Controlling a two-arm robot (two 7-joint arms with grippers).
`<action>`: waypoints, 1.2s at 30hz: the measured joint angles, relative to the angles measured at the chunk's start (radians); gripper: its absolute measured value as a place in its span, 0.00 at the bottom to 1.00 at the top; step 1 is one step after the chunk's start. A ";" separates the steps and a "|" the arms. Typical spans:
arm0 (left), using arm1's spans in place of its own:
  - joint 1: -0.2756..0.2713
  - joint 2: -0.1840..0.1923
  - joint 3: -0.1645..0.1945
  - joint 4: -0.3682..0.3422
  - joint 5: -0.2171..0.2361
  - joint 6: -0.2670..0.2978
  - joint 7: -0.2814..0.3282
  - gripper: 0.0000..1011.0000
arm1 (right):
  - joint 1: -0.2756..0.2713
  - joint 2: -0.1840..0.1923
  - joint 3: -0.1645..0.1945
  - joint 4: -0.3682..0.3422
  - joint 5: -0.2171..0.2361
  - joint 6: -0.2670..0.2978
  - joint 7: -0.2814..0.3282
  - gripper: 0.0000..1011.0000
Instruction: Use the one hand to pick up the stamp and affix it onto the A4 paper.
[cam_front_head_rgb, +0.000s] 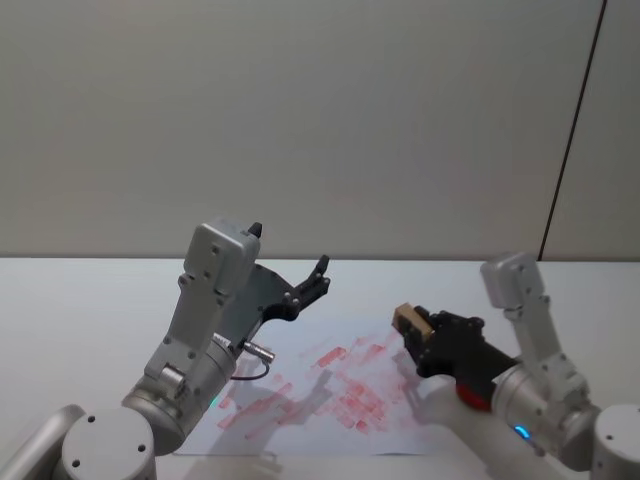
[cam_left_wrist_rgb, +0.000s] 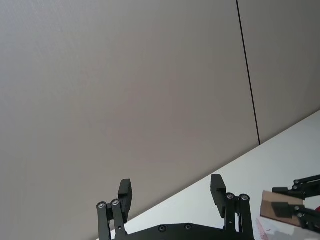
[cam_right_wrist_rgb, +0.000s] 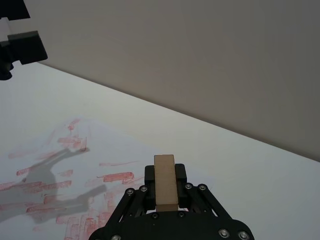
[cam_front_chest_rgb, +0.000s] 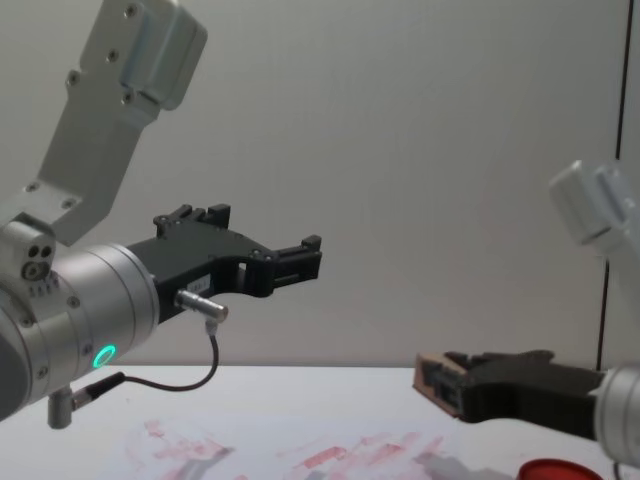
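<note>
Right gripper (cam_right_wrist_rgb: 165, 176) is clamping the stamp (cam_front_head_rgb: 409, 318) between its two fingers, jaws closed to the block's width, block end sticking out past the fingertips

Stamp is hanging in the air above the right part of the paper (cam_front_head_rgb: 300, 402), not touching it; chest view is showing a clear gap between block and sheet

Paper is lying flat on the white table (cam_front_head_rgb: 90, 300), covered in red and pink ink marks, with arm shadows falling across it

Red ink pad (cam_front_chest_rgb: 556, 470) is sitting on the table beneath the right arm, at the chest view's lower right edge

Left gripper (cam_left_wrist_rgb: 171, 192) is hovering higher up, over the left side of the paper, jaws spread wide, gripping nothing, well apart from the stamp
</note>
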 joint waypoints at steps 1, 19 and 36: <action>0.000 0.000 0.000 0.000 0.000 0.000 0.000 0.99 | -0.002 0.002 0.002 -0.003 0.003 0.001 0.000 0.21; 0.000 0.000 0.000 0.000 0.000 0.000 0.000 0.99 | -0.063 0.081 0.051 -0.051 0.034 0.025 -0.003 0.21; 0.000 0.000 0.000 0.000 0.000 0.000 0.000 0.99 | -0.093 0.118 0.070 -0.039 0.034 0.029 0.006 0.21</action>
